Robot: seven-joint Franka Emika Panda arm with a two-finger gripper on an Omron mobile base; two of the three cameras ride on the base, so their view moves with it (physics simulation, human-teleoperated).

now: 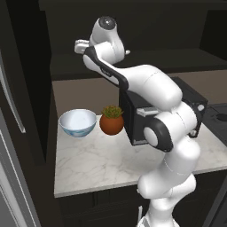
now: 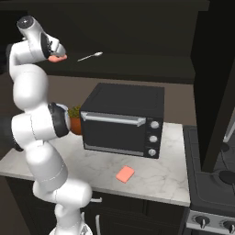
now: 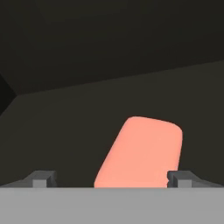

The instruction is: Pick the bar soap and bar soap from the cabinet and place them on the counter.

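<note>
One salmon-pink bar soap lies flat on the dark shelf inside the cabinet. My gripper is open, its two finger tips standing wide on either side of the bar's near end. From the right base view the same bar soap shows just under my hand, high at the left, with the gripper reaching into the cabinet. The other bar soap rests on the marble counter in front of the toaster oven.
A silver spoon lies on the cabinet shelf right of my hand. On the counter stand a black toaster oven, a blue-white bowl and a small plant in an orange pot. A stove adjoins at the right.
</note>
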